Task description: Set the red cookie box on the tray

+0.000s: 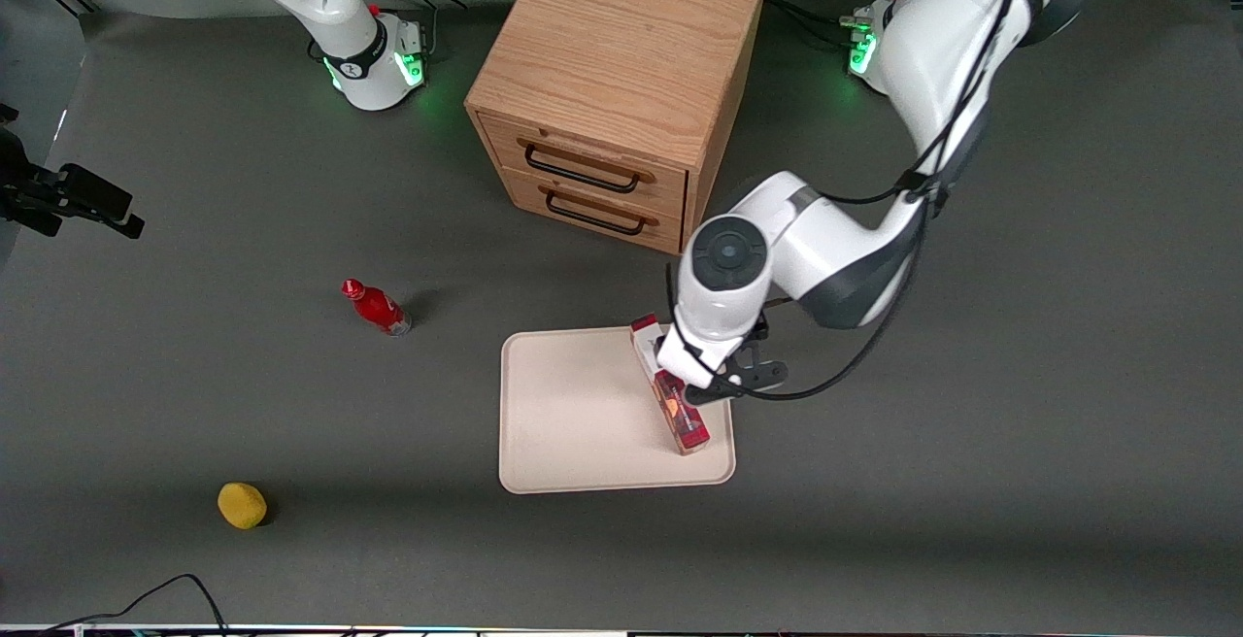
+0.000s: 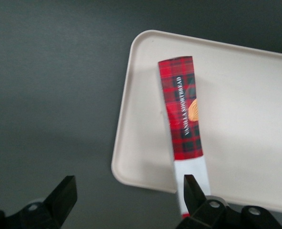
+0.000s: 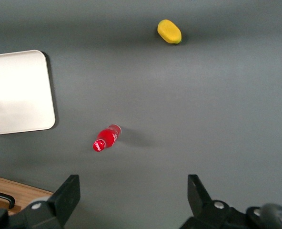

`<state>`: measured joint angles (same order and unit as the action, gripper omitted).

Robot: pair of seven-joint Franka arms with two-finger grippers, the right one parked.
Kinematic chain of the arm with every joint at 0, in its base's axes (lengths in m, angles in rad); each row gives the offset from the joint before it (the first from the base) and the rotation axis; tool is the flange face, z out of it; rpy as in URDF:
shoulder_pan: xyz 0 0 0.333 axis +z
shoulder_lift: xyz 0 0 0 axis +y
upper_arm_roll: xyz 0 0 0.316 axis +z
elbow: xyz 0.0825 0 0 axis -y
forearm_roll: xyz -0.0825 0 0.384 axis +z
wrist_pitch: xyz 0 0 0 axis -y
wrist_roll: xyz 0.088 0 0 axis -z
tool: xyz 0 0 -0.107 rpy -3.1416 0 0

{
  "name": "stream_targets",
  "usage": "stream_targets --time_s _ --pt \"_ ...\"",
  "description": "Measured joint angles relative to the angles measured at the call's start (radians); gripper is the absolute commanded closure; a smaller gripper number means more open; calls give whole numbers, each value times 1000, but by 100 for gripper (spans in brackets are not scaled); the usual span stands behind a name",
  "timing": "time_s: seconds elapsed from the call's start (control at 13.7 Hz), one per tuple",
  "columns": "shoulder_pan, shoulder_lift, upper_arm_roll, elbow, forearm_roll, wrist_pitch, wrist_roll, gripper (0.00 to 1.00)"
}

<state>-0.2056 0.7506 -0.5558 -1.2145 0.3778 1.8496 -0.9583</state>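
Note:
The red cookie box [image 1: 683, 420] lies flat on the cream tray [image 1: 573, 423], along the tray's side toward the working arm's end. In the left wrist view the red cookie box [image 2: 181, 114] shows its tartan face, and its white label end reaches the tray [image 2: 246, 119] rim nearest the drawer cabinet. My left gripper [image 1: 723, 383] hovers well above that white end. The gripper [image 2: 126, 191] is open. One fingertip [image 2: 192, 188] is over the white end and the other fingertip [image 2: 65, 193] is over bare table, with nothing held between them.
A wooden two-drawer cabinet [image 1: 612, 83] stands farther from the front camera than the tray. A small red bottle [image 1: 377, 307] lies toward the parked arm's end. A yellow lump [image 1: 242, 505] sits nearer the front camera, toward that same end.

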Motion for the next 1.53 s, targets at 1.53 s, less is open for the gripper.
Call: stream_targets --time_s 1.53 --pt "86 -875 691 -771 -306 -59 943 0"
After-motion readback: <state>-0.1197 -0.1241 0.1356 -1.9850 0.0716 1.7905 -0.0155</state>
